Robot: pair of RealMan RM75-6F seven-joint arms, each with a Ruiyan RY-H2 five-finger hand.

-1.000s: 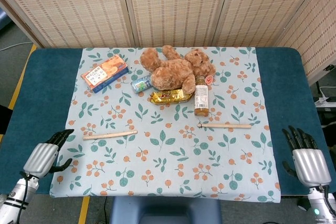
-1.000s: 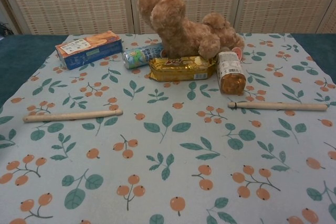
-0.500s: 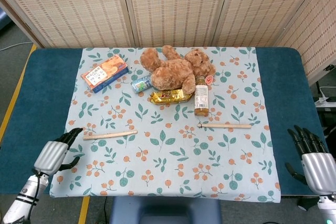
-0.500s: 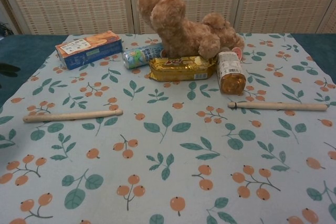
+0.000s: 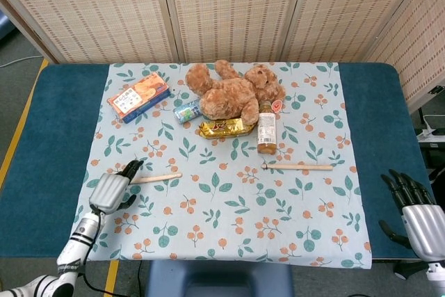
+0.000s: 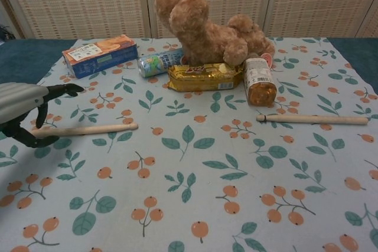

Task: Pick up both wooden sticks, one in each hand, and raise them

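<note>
Two wooden sticks lie flat on the leaf-print cloth (image 5: 229,234). The left stick (image 5: 156,178) (image 6: 88,128) is at the cloth's left side. My left hand (image 5: 111,189) (image 6: 23,107) hovers over its left end with fingers spread, holding nothing. The right stick (image 5: 299,166) (image 6: 313,120) lies right of centre, just below the bottle. My right hand (image 5: 417,210) sits off the cloth at the table's right front corner, fingers apart and empty; the chest view does not show it.
At the back of the cloth are a brown teddy bear (image 5: 233,92), an orange biscuit box (image 5: 139,96), a small can (image 5: 186,110), a gold snack packet (image 5: 224,128) and a lying bottle (image 5: 267,129). Blue table surface (image 5: 49,144) borders the cloth on both sides.
My left hand has moved right and forward from the table's left front corner onto the cloth, over the left stick's end. My right hand shifted slightly back. Both sticks lie still.
</note>
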